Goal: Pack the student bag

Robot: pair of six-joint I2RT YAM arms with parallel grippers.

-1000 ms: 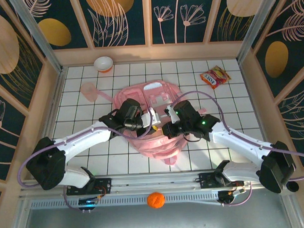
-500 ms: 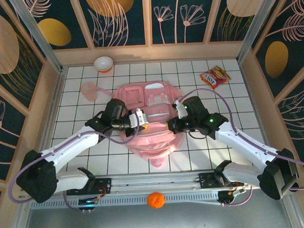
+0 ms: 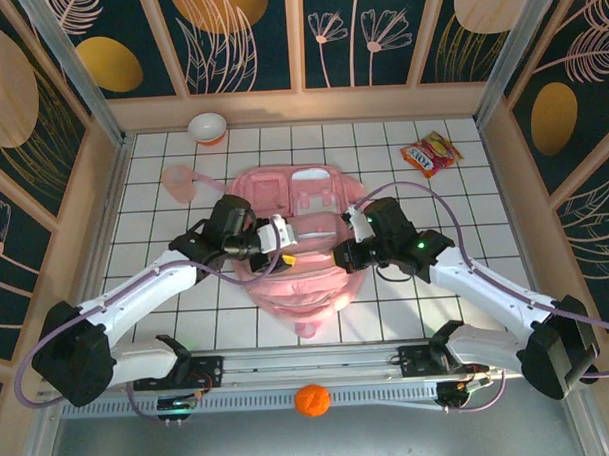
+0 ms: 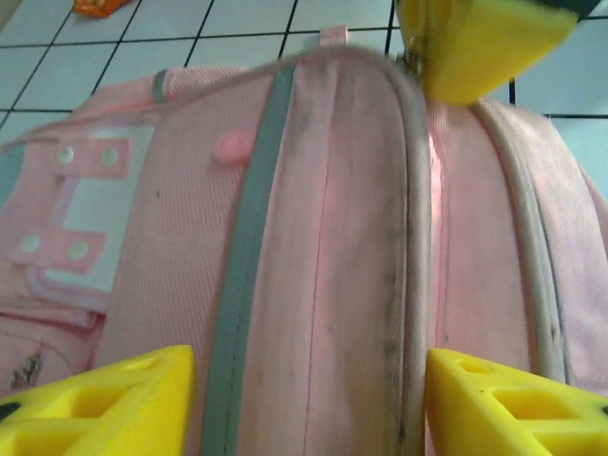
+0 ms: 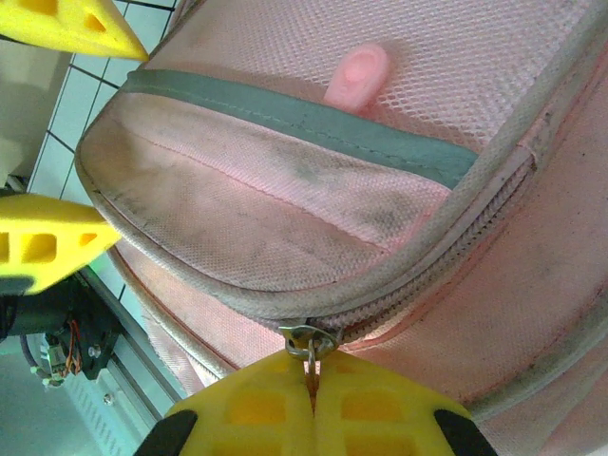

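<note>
Student bag (image 3: 297, 288) lies flat mid-counter (image 3: 464, 212), btwn the two arms. Soft pink mesh-weave fabric, rounded outline, w/ paler glossy front panels (image 3: 308, 193) toward the far side. Counter = white square tiles, dark grid lines.

Left end effector (image 3: 283, 251): jaws wide apart, nothing held. In left wrist view its yellow wedge-shaped fingers (image 4: 114, 375), w/ hollow cells, sit either side of a puffed pocket ridge of the bag; can't tell if they touch it. Ridge is edged w/ grubby beige piping (image 4: 410, 285). A flat grey band (image 4: 242, 256) runs along it, w/ a small rounded pink rubber tab (image 4: 233, 145) beside it.

Right end effector (image 5: 313, 404): jaws pressed together on the metal zip pull (image 5: 309, 344), where the zip track curves round the pocket. Fabric there has a fine honeycomb texture w/ dark smudges.

Elsewhere: round white bowl (image 3: 208, 126) far left, crinkly snack packet (image 3: 431, 154) far right, fuzzy orange ball (image 3: 311, 399) at the near edge.
</note>
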